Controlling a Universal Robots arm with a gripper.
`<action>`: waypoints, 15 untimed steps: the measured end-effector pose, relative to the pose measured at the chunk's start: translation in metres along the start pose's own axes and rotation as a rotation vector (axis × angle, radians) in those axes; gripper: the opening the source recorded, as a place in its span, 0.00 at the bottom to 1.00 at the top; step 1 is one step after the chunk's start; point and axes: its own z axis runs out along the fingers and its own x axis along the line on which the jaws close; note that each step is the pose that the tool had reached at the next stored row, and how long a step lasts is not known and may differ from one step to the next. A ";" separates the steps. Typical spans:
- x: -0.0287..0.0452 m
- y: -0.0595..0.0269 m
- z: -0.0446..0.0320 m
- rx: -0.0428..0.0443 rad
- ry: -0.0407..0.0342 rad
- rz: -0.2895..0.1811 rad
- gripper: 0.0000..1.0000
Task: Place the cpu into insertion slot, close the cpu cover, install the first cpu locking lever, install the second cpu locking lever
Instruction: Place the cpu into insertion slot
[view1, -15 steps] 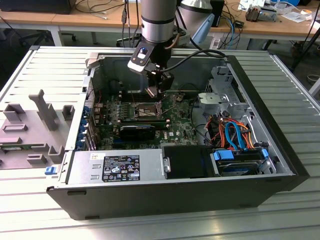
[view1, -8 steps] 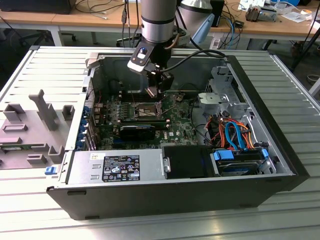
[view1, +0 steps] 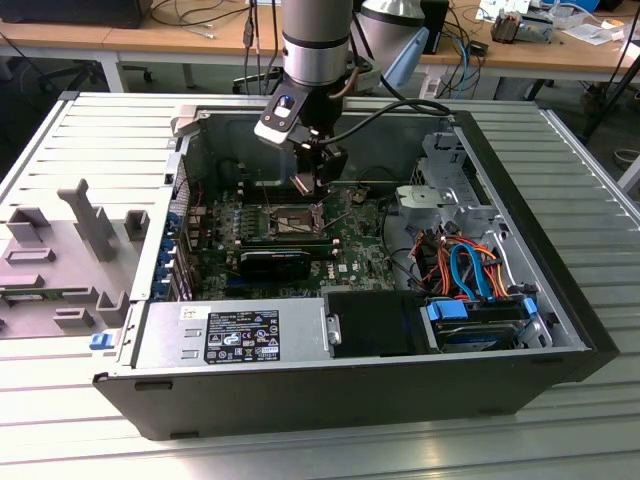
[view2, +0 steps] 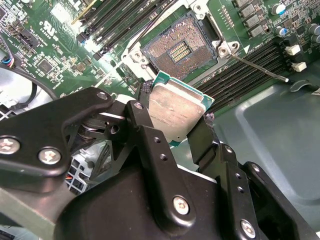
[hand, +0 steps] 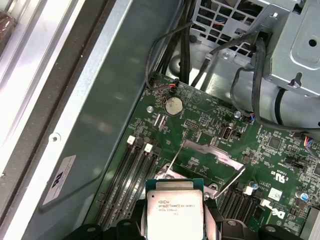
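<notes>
Case: black, open, lying on its side on a ribbed metal desk, its near wall closest. Inside the near wall, a power supply sits to the exterior view's left and a drive in blue brackets to the right. Green board on the case floor, with the slot toward its left. Arm reaches down from the far side. Pincer hangs over the board, above the slot and slightly to its right, pinching the cpu. Grey fixture lies on the desk, left of the case.

Second wrist view: two black fingers grip opposite edges of the cpu, metal top facing the camera. Slot lies beyond it and apart from it, contact field exposed. Memory slots run on both sides of the slot. One thin lever slants across the memory slots on one side.

First wrist view: cpu clamped, printed face showing. Cover stands swung up beyond the cpu. Coin battery lies farther along the board.
</notes>
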 end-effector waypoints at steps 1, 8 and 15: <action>0.0000 0.0000 0.0000 0.0000 0.0000 0.001 0.55; 0.0000 0.0000 0.0001 0.0000 -0.0002 0.006 0.55; 0.0000 0.0000 0.0002 0.0000 -0.0005 0.012 0.55</action>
